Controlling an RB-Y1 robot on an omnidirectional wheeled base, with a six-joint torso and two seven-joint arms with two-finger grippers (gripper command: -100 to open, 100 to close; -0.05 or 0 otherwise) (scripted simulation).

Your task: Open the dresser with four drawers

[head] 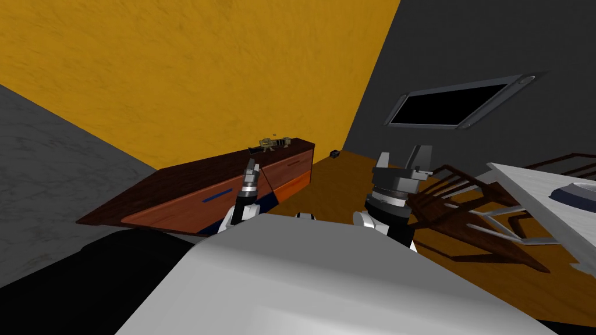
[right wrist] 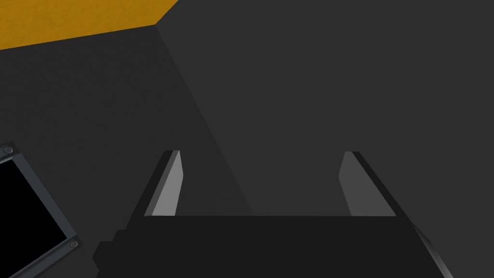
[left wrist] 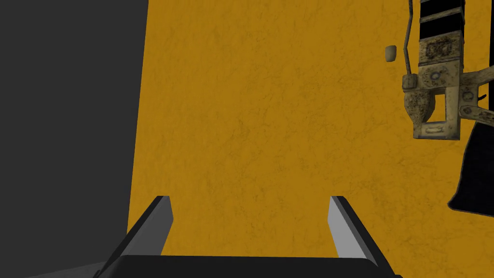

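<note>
The dresser [head: 186, 181] is a long, dark brown wooden piece against the yellow wall, slanted with the picture. Its reddish drawer fronts face me; one carries a thin blue handle [head: 216, 197] and the far one is orange [head: 294, 185]. My left gripper [head: 251, 168] hovers in front of the drawer fronts, near the dresser's upper edge, touching nothing. In its wrist view the left gripper [left wrist: 251, 227] stands open toward the yellow wall, with a dark grey surface off to one side. My right gripper [head: 401, 158] is raised away from the dresser and is open [right wrist: 260, 183], holding nothing.
A small, weathered tan object [head: 272, 143] [left wrist: 436, 91] lies on the dresser's far end. A dark wooden chair [head: 465, 203] and a white table [head: 541, 192] stand at my right. A small black box [head: 334, 153] sits on the brown floor by the corner.
</note>
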